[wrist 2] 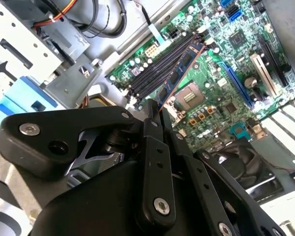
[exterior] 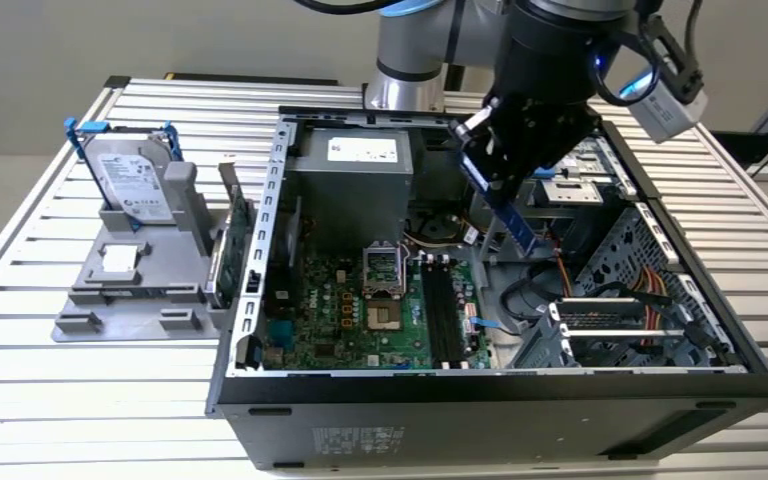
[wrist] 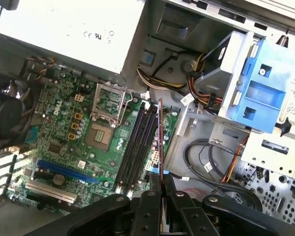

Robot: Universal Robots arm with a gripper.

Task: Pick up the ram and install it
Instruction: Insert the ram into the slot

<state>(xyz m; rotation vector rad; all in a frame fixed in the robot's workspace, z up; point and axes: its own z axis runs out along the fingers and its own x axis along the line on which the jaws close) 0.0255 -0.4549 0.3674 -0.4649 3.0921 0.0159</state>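
The ram (exterior: 515, 222) is a thin bluish stick with dark chips, and my gripper (exterior: 488, 172) is shut on its upper end. It hangs tilted above the open computer case, to the right of the motherboard. In the second wrist view the ram (wrist 2: 180, 73) reaches out from the gripper (wrist 2: 154, 112) over the black memory slots (wrist 2: 155, 71), apart from them. The first wrist view shows the ram (wrist: 160, 140) edge-on between the gripper (wrist: 161, 181) fingers, just beside the black slots (wrist: 136, 145).
A silver hard drive (exterior: 131, 178) with blue handles stands on a grey holder at the exterior view's left. A green card (exterior: 240, 245) leans by the case wall. Inside the case are the power supply (exterior: 352, 172), cables (wrist: 206, 162), a blue drive bracket (wrist: 261, 91) and a fan (wrist 2: 242, 164).
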